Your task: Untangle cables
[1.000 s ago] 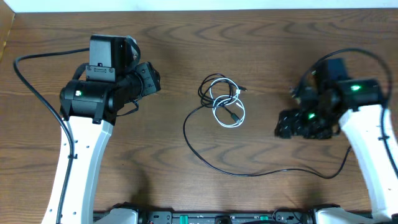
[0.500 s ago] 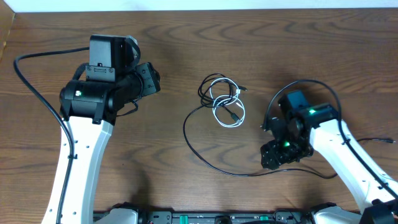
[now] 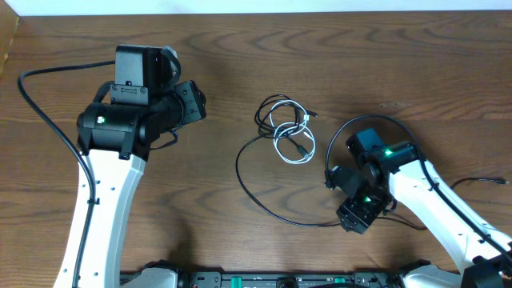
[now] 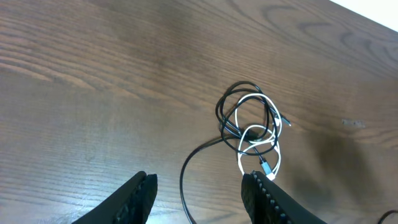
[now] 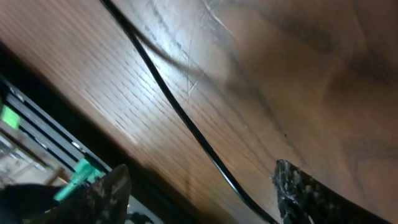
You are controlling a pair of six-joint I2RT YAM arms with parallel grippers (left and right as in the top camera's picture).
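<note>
Right gripper (image 5: 199, 186) jaws stood apart, straddling the black cable (image 5: 180, 112) tail, not clamped, lower right overhead. Left gripper (image 4: 200, 198) jaws apart, empty, upper left. White cable (image 3: 298, 150) tangled with black, centre. Likely light, limp, slippery; pinch the free tail.

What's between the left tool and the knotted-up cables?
Only bare wooden table lies between the left tool and the cables, as the overhead view shows.
</note>
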